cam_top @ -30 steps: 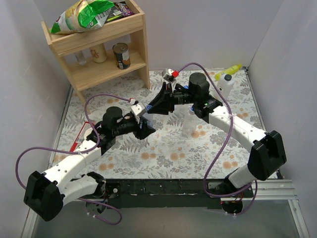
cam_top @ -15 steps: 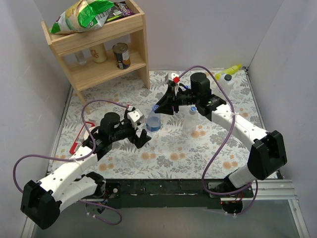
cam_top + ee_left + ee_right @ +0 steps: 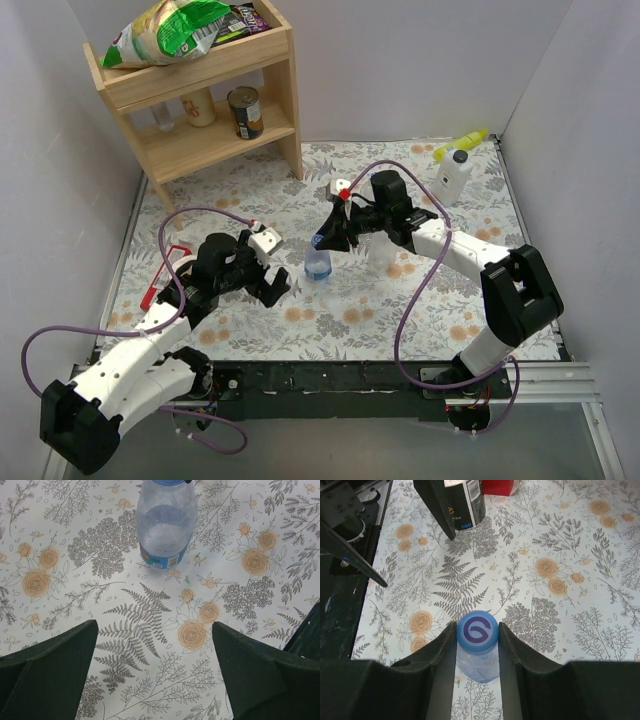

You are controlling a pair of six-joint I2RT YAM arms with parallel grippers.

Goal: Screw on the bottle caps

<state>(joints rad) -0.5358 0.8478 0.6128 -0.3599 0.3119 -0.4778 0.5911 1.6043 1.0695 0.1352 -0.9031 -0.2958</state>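
A clear bottle with a blue label (image 3: 318,265) stands upright on the flowered table mat. A blue cap (image 3: 477,632) with a purple swirl sits on its neck, and my right gripper (image 3: 477,631) is shut on that cap from the side, one finger on each side. In the top view the right gripper (image 3: 323,242) is at the top of the bottle. My left gripper (image 3: 154,627) is open and empty, its fingers well apart, with the same bottle (image 3: 162,522) standing clear beyond them. In the top view the left gripper (image 3: 270,285) is left of the bottle. A second clear bottle (image 3: 378,258) stands just behind the right arm.
A white bottle with a dark cap (image 3: 455,165) stands at the back right. A wooden shelf (image 3: 200,140) at the back left holds a tin can (image 3: 245,112) and a snack bag (image 3: 165,30). A red tool (image 3: 165,268) lies at the mat's left edge.
My left gripper opened, let go of the bottle and drew back toward the near left. The right gripper, still shut on the cap, came down with the bottle under it.
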